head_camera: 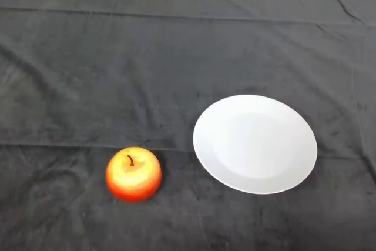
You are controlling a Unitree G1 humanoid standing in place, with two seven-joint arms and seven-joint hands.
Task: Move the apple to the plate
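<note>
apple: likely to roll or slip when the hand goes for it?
Probably yes to both. The apple is round and sits stem-up on the dark cloth, so a sideways nudge could roll it, though the soft cloth may damp that. Its skin looks glossy, so it may slip in a light pinch. It looks rigid and should not deform. The plate lies apart, to its right.

A creased dark cloth (176,69) covers the whole table, folds running across
</note>
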